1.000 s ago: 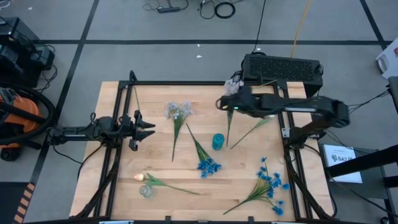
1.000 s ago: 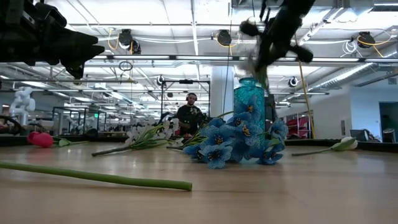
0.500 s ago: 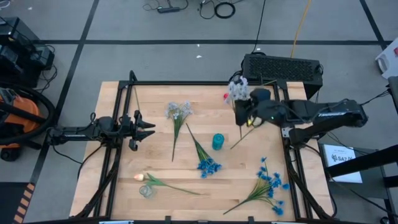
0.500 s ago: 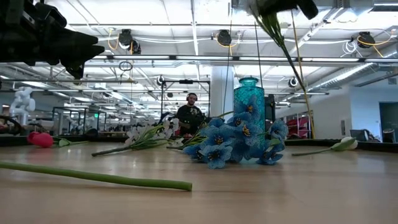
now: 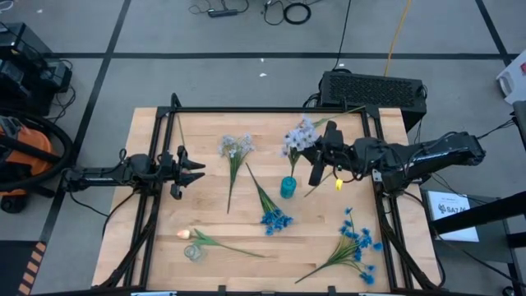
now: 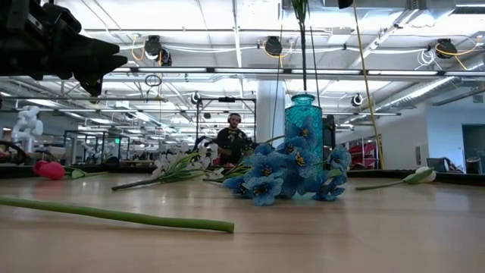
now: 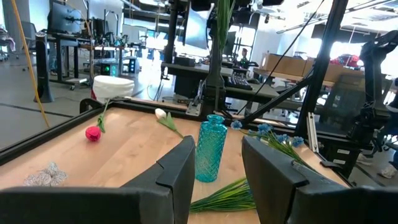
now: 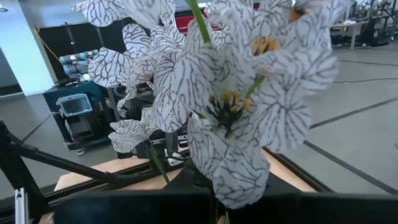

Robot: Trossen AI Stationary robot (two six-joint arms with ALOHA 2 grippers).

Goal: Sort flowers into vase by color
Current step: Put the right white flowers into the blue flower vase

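A teal glass vase [image 5: 288, 187] [image 6: 303, 115] [image 7: 211, 147] stands upright mid-table. My right gripper [image 5: 315, 156] is above it, shut on a pale grey-blue spray [image 5: 297, 136] whose blossoms fill the right wrist view [image 8: 230, 93]. Its green stem [image 6: 303, 45] [image 7: 221, 25] hangs straight over the vase's mouth. Another pale spray [image 5: 236, 148], bright blue sprays [image 5: 275, 218] [image 5: 355, 245] and a cream tulip [image 5: 187, 234] lie flat on the table. A red tulip [image 7: 93, 133] lies near the far edge. My left gripper [image 5: 197, 171] [image 7: 214, 180] waits open at the left edge. My right gripper holds the pale grey-blue spray by its stem, just below the blossoms [image 5: 306, 148]; the blossoms hide the place of contact in the wrist view. The fingers come level from the table's right side. The spray is lifted clear and upright, blossoms up, its stem [image 6: 304, 72] hanging down.
A black frame [image 5: 246, 109] rims the wooden table. A small clear jar [image 5: 193, 253] stands near the front left. A loose green stem [image 5: 316, 185] lies right of the vase. A person [image 6: 231, 140] sits in the room beyond the table.
My right gripper has risen and moved toward the table's front edge while its wrist turned. The pale spray has swung from a slant to upright, and its stem has come to hang straight above the vase.
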